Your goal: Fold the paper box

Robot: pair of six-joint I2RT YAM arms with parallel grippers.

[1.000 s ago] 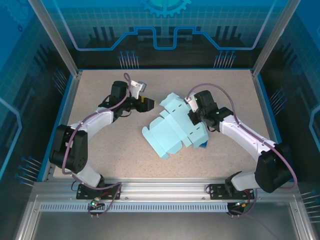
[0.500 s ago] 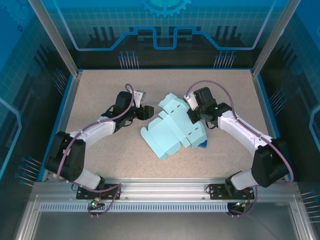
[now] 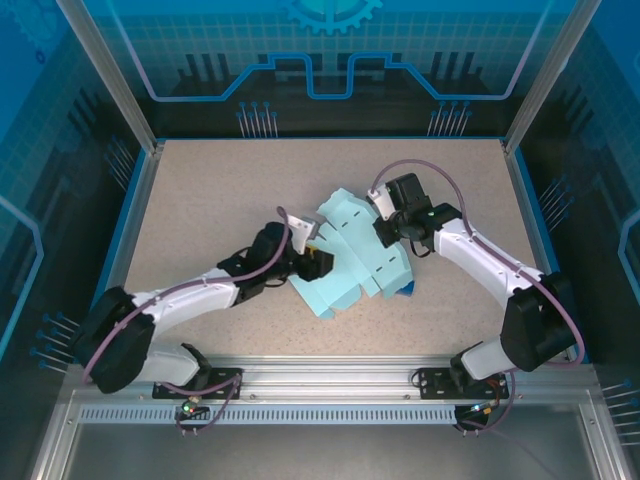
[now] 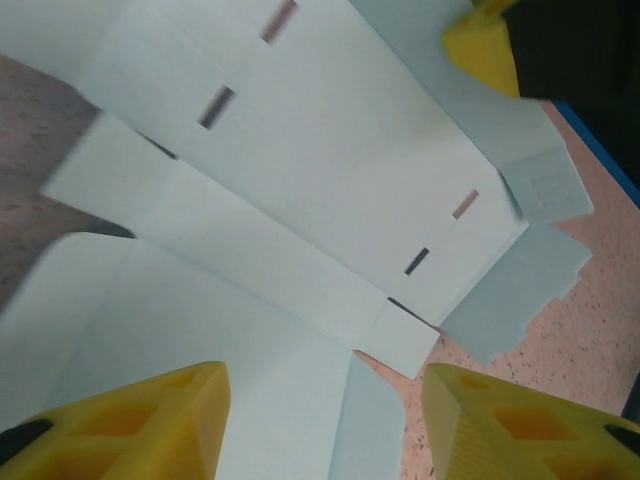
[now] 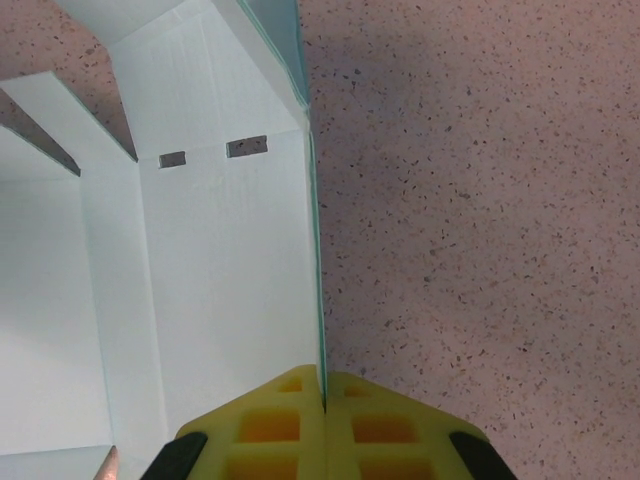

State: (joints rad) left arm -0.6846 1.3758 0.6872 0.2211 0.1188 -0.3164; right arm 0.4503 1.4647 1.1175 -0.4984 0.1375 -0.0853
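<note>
The paper box (image 3: 350, 262) is a pale aqua die-cut sheet, partly creased, lying mid-table with flaps and slots showing. My right gripper (image 3: 387, 234) is shut on the sheet's right-hand edge; in the right wrist view the thin card edge (image 5: 318, 300) runs straight into the closed fingertips of that gripper (image 5: 323, 398). My left gripper (image 3: 320, 263) sits at the sheet's left side. In the left wrist view its yellow fingers (image 4: 150, 420) stand apart, open, with a rounded flap (image 4: 375, 420) of the paper box (image 4: 300, 170) lying between them.
A small dark blue cube (image 3: 405, 291) peeks out from under the sheet's near right corner. The speckled table (image 3: 200, 190) is ringed by a blue rim and aluminium posts. The right gripper's yellow finger (image 4: 482, 45) shows at the top of the left wrist view.
My left arm has swung from behind the sheet's left side toward the near edge and right, onto the sheet's left flap, its jaws narrowing a little. The right gripper kept its pinch.
</note>
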